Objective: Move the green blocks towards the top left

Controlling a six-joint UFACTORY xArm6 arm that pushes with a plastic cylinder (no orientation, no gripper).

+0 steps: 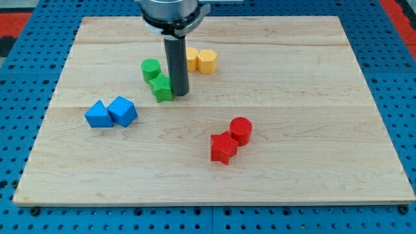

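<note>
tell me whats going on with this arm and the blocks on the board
A robot arm is pushing blocks with a dark rod on a wooden board. My tip sits against the right side of the green star-shaped block, with the green cylinder just up-left of it. Two yellow blocks lie behind the rod, two blue blocks at the view's left, two red blocks toward the bottom right. The greens are near the upper middle, not yet at the top left.

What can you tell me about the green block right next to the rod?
The green star-shaped block is bright, matte and looks like painted wood. It lies flat on the wooden board, left of centre in the view. My tip sits against its right side. The green cylinder stands just above-left, apparently touching it.
</note>
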